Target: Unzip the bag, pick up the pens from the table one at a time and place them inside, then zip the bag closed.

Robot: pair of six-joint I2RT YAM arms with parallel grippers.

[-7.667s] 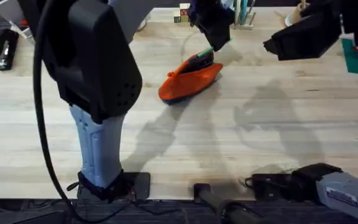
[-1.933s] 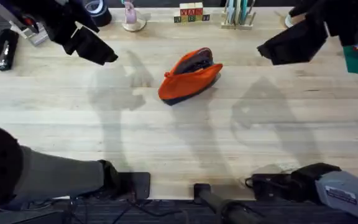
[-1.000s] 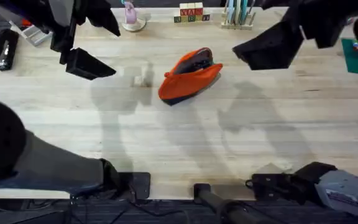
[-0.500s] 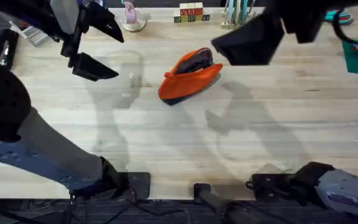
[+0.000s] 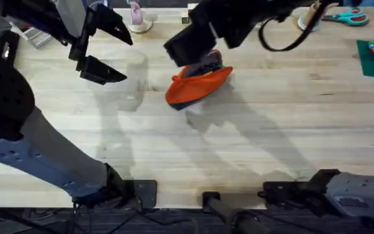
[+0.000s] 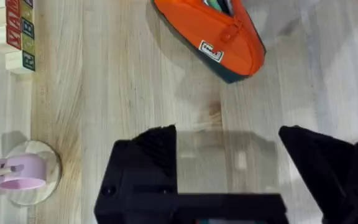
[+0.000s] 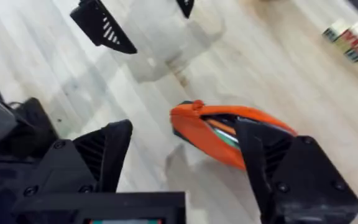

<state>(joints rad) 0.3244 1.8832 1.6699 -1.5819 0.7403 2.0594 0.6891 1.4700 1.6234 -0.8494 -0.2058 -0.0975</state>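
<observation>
Both my black two-finger grippers hang spread and empty over the light plank-grained wooden table (image 5: 271, 130), the right gripper (image 7: 182, 165) just above the bag and the left gripper (image 5: 102, 49) well off to its left. One soft orange pencil pouch with a navy underside (image 5: 197, 84) lies far-centre, unzipped. Both my wrist views show one thin green pen (image 7: 225, 138) inside its mouth.

- You had bright, even light from above; the table (image 5: 271, 130) showed soft grey arm shadows.
- The right gripper (image 5: 190, 44) blurred with motion overhead.
- Your right wrist view was smeared; the left wrist view stayed sharp.
</observation>
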